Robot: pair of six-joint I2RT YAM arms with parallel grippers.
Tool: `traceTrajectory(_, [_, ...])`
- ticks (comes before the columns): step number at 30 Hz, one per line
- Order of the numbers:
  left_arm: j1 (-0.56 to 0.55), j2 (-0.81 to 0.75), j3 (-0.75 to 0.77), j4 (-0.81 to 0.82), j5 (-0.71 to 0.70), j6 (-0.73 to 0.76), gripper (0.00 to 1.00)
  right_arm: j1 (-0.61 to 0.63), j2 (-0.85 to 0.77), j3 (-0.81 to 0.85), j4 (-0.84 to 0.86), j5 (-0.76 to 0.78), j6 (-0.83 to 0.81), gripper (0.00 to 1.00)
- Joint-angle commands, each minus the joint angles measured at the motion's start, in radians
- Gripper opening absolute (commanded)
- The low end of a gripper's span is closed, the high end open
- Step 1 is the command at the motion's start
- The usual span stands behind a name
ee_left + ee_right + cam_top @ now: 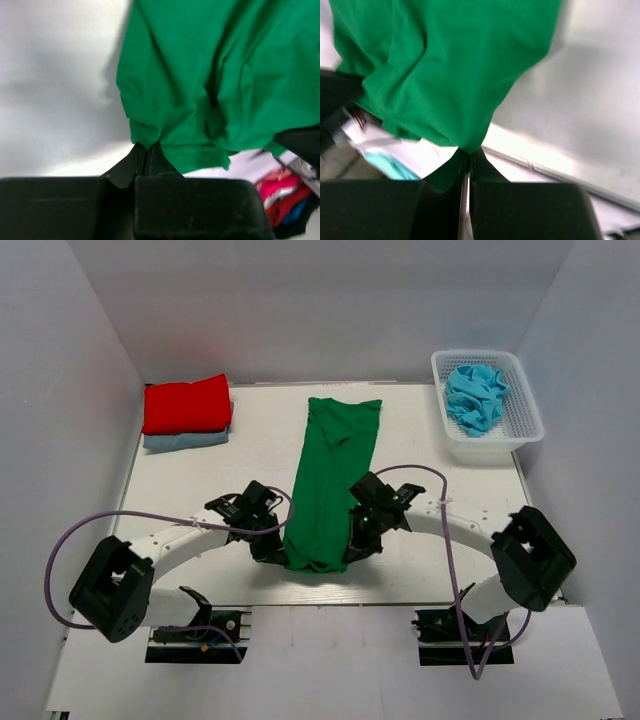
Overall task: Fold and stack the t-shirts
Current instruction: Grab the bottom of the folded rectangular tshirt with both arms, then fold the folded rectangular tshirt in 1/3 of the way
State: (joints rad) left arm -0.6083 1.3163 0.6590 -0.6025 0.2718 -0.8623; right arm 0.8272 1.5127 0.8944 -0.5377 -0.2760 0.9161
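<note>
A dark green t-shirt (pixel 330 480) lies as a long narrow strip down the middle of the table. My left gripper (pixel 272 550) is shut on its near left corner, and the hem pinched between the fingers shows in the left wrist view (pixel 147 145). My right gripper (pixel 355 548) is shut on its near right corner, seen in the right wrist view (pixel 469 152). Both hold the near hem a little off the table. A folded red t-shirt (pixel 187 404) lies on a folded pale blue one (pixel 185 440) at the back left.
A white mesh basket (pixel 489 437) at the back right holds crumpled turquoise shirts (pixel 476 397). White walls close the table on three sides. Purple cables loop beside both arms.
</note>
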Motion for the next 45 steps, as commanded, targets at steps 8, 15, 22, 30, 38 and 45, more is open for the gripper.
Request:
traceTrajectory(8, [-0.093,0.004,0.175,-0.197,-0.025,-0.046,0.0,0.024,-0.091,-0.029,-0.159,-0.028,-0.072,0.0])
traceTrajectory(15, [-0.073,0.106,0.419,-0.229,-0.232,-0.046,0.0,-0.043,-0.04,0.118,-0.188,0.107,-0.098,0.0])
traceTrajectory(22, [-0.051,0.302,0.681,-0.217,-0.397,-0.021,0.0,-0.184,0.049,0.284,-0.182,0.218,-0.201,0.0])
traceTrajectory(30, [0.004,0.497,0.927,-0.25,-0.477,0.031,0.0,-0.304,0.187,0.442,-0.148,0.158,-0.309,0.0])
traceTrajectory(38, [0.036,0.633,1.077,-0.18,-0.419,0.088,0.02,-0.372,0.355,0.603,-0.131,0.08,-0.35,0.0])
traceTrajectory(45, [0.079,0.725,1.097,-0.135,-0.365,0.088,0.08,-0.425,0.434,0.656,-0.091,0.04,-0.33,0.0])
